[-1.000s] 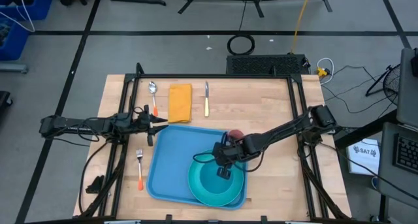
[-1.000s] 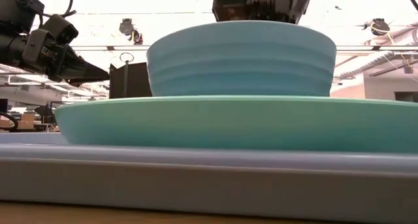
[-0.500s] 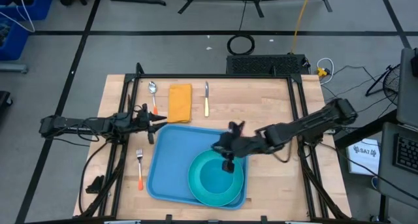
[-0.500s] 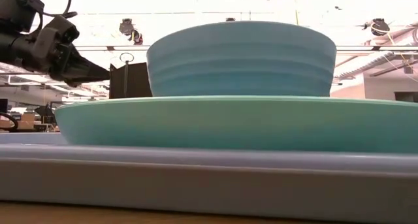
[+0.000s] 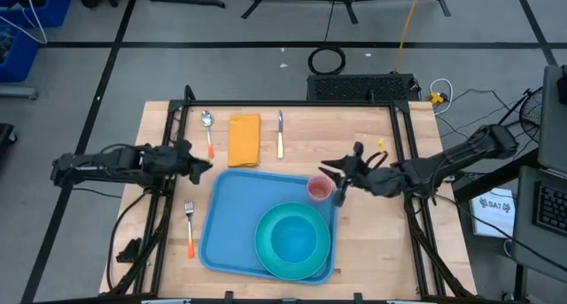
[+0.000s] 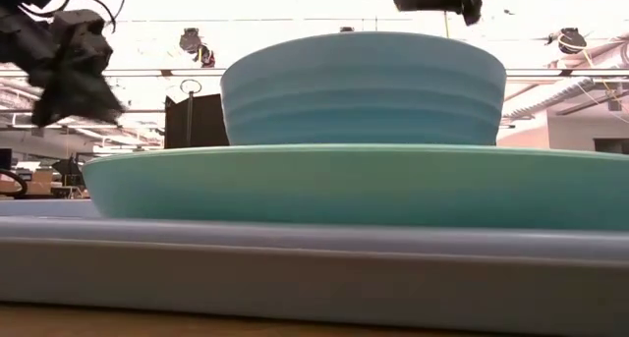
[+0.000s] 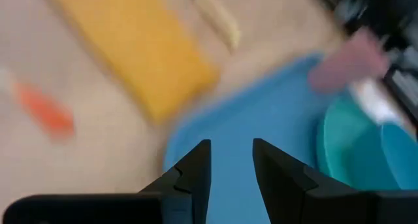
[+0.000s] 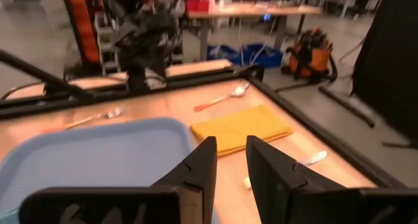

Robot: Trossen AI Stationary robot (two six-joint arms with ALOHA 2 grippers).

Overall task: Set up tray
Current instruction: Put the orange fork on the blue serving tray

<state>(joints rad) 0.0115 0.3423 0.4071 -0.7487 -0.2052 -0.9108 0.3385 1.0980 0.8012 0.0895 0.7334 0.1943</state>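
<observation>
Plate (image 5: 292, 244) and bowl (image 5: 294, 242) are stacked on the tray (image 5: 232, 215), cup (image 5: 319, 190) at its edge — fork (image 5: 190, 229), spoon (image 5: 208, 129), knife (image 5: 280, 133), napkin (image 5: 244, 139) are left on the counter (image 5: 372, 251). Left claw (image 7: 230, 164) and right claw (image 8: 228, 160) are empty, fingers slightly parted.

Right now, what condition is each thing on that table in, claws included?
Tray: flat on the table, holding the dishes.
Plate: on the tray, carrying the bowl.
Bowl: upright, empty, on the plate.
Pink cup: upright at the tray's corner.
Napkin: folded, on the wood.
Spoon, knife, fork: lying on the wood, off the tray.
Left claw: slightly open, empty.
Right claw: slightly open, empty, raised high over the table.
</observation>
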